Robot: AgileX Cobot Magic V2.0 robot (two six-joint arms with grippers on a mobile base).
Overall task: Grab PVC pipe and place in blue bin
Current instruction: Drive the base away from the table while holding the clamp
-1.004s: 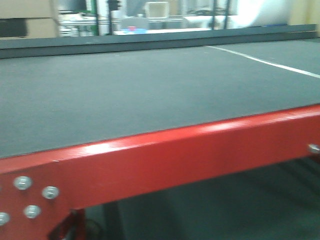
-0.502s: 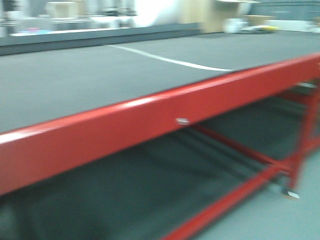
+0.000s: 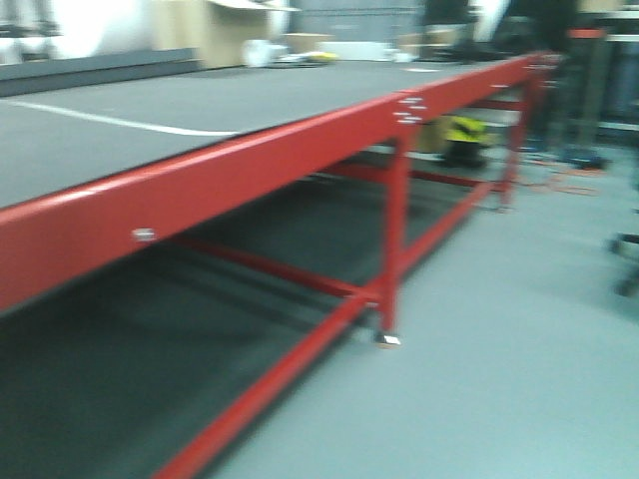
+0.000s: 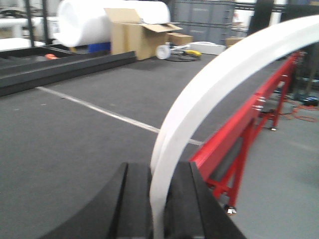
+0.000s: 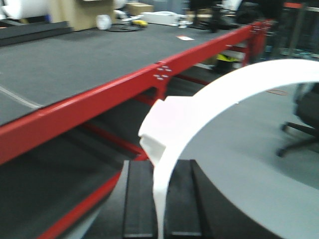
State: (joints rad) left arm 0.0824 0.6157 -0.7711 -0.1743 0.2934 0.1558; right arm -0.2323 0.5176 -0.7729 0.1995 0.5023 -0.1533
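red table (image 3: 250, 165) farther left; two pvc pipes (image 4: 209, 87) (image 5: 224, 92), one per hand (image 4: 158, 172) (image 5: 159, 169)

black left hand (image 4: 158, 172), black flat-fingered right hand (image 5: 159, 168)

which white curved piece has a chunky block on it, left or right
The right pipe: a wider block juts from its arc just above the fingers. The left pipe shows only a smooth band.
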